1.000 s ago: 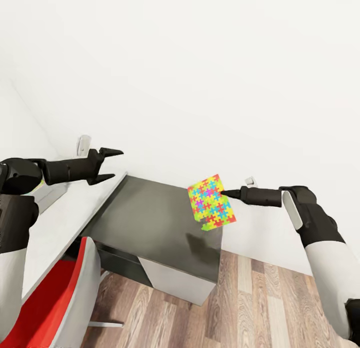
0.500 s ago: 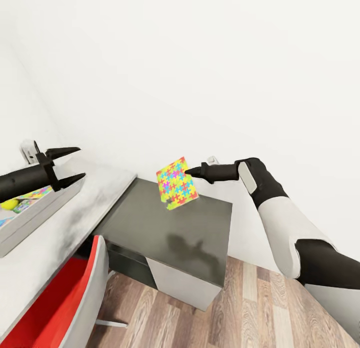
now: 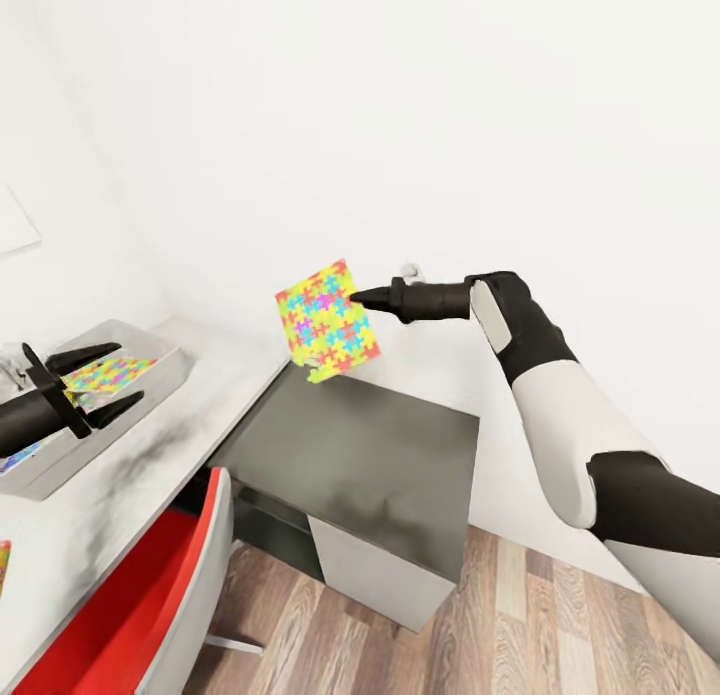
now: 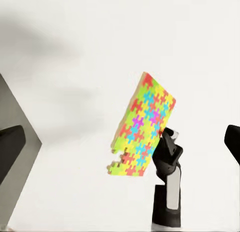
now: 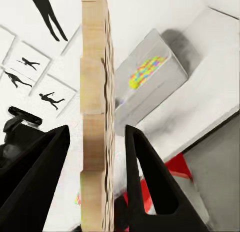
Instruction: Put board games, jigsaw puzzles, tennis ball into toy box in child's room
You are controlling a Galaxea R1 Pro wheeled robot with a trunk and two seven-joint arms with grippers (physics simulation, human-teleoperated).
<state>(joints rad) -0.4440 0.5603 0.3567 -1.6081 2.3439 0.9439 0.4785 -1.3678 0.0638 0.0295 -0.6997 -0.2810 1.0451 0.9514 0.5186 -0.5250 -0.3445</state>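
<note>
The fingers of the right gripper (image 3: 352, 297) are pinched on one edge of a jigsaw puzzle (image 3: 326, 320), which hangs tilted in the air above the dark corner section of the worktop (image 3: 370, 455), touching nothing else. In the right wrist view the sheet (image 5: 95, 117) shows edge-on between the two black fingers (image 5: 145, 172). The left gripper (image 3: 92, 381) has its fingers spread apart and holds nothing; it hovers in the air well clear of the toy box (image 3: 160, 335).

Compared with a second ago, the puzzle has travelled from beside the far end of the dark section toward the toy box and sits higher, while the head has also swung that way, so the toy box and the white stretch of worktop have come into sight. Inside the toy box lies another multicoloured puzzle sheet (image 3: 108, 373); in the right wrist view the box (image 5: 150, 76) stands ahead of the carried sheet, still well apart from it.

This reads as the carry stage: the sheet has yet to cross the white worktop before it can be lowered past the rim
</note>
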